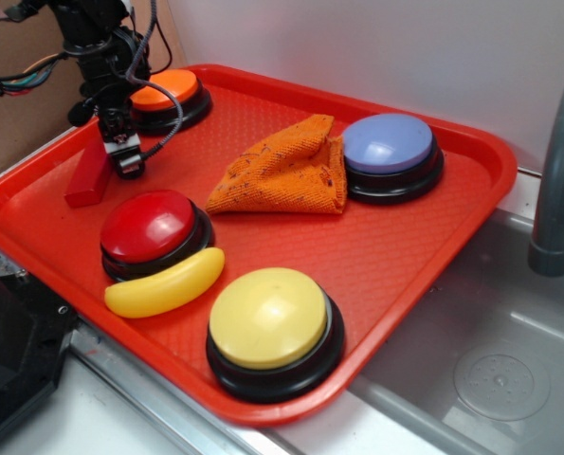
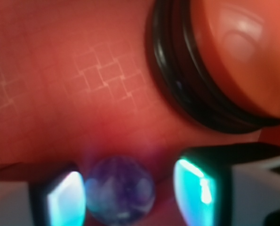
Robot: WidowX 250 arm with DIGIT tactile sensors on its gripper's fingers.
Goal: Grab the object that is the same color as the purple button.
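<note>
gripper (image 2: pixel 125 188): low over the tray, pointing down; jaws spread, nothing clamped. The wrist view shows one finger either side of the ball with a gap on the right, so this is a straddle before a squeeze, I'd say.
ball (image 2: pixel 119 189): small glossy purple marble lying on the tray floor between the fingers, touching or nearly touching the left one, apart from the right one. Hidden behind the gripper in the exterior view.
why so low: a marble rolls, so the fingers probably need to bracket it near the floor before clamping.
red block (image 1: pixel 89 176): just beside the gripper at 9 o'clock in the exterior view; wrong colour, not the target.
orange button (image 1: pixel 167 96): at 1 o'clock of the gripper, close; its black base fills the upper right of the wrist view.
red button (image 1: pixel 152 227): near, at 5 o'clock; banana (image 1: pixel 165 284) lies against its front.
purple button (image 1: pixel 390 148): well apart at 3 o'clock, colour reference only.
cloth (image 1: pixel 286 169): crumpled between the gripper and the purple button.
yellow button (image 1: pixel 272 324): front of tray, well apart.
tray (image 1: pixel 409 248): red, carries everything; the sink (image 1: pixel 495 351) sits to its right.
</note>
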